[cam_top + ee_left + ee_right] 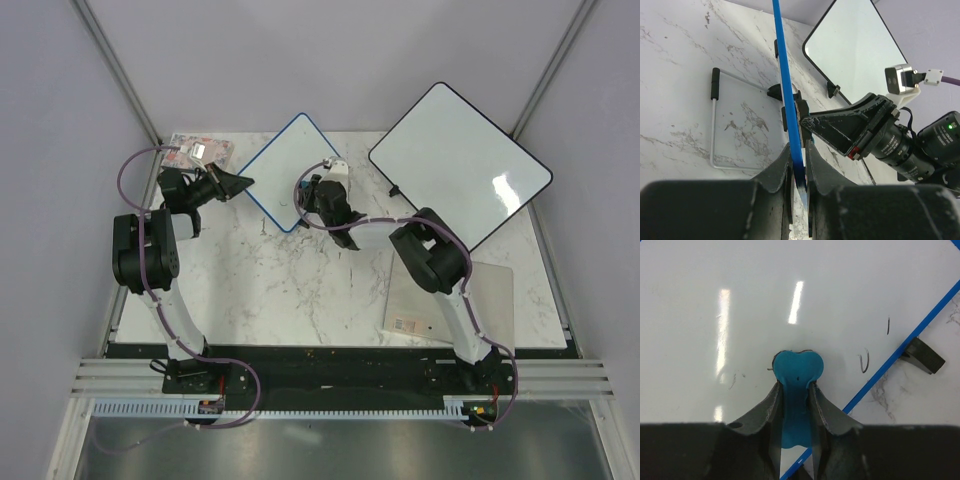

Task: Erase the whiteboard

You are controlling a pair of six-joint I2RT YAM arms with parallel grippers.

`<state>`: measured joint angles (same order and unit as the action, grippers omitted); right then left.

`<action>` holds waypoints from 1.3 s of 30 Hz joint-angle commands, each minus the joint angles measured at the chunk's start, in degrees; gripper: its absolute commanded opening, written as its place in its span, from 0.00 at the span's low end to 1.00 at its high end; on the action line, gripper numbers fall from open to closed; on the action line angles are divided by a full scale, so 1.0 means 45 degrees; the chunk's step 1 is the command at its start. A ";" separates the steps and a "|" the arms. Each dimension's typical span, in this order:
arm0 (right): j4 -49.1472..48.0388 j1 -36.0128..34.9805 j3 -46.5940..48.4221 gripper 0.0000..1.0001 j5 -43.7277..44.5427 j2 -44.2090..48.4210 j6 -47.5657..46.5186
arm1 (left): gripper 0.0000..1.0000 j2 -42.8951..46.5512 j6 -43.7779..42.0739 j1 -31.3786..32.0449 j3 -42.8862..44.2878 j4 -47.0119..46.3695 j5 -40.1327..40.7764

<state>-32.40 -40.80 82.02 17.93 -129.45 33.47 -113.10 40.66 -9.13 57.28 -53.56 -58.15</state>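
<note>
The whiteboard (285, 165) sits near the middle of the table's far edge, a bit toward the far-left corner, turned so it reads as a diamond from above. From what we can see, its face is mostly white now. What's left is a little hook-shaped stroke (863, 361), a short tick above it close to the blue frame, and some faint grey smudges on the other side of the pad.

Our right gripper (795, 385) has its fingers pinched narrow on a teal eraser pad (797, 365), and the pad looks pressed onto the board's face. Our left gripper (798, 147) is clamped on the thin blue edge, so it looks like it's steadying the board.

We'd call this nearly done. The job left is a pass toward that frame edge for the two strokes, then a sweep back over the smudges.

Further out there's the bigger black-framed whiteboard (460, 160) at the far-right corner, blank, and a beige sheet (480, 290) with a barcode label toward the near-right corner.
</note>
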 commanded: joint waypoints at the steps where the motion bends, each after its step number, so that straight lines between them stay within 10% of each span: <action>1: 0.1888 -0.1910 -0.0025 0.00 -0.2364 -0.0863 0.0473 | 0.02 -0.0121 -0.0248 0.0641 0.0260 -0.0597 -0.1296; 27: 0.1692 -0.3454 0.1031 0.00 -0.2211 -0.0667 -0.1892 | 0.02 -0.0160 -0.0209 0.0778 0.0280 -0.0617 -0.1375; 39: 0.1498 -0.1815 0.0173 0.00 -0.1837 0.0152 -0.1501 | 0.02 -0.0121 -0.0092 0.0817 0.0280 -0.0773 -0.1433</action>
<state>-31.03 -51.53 85.71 13.65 -128.51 25.19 -113.75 40.64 -9.08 57.49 -54.13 -57.45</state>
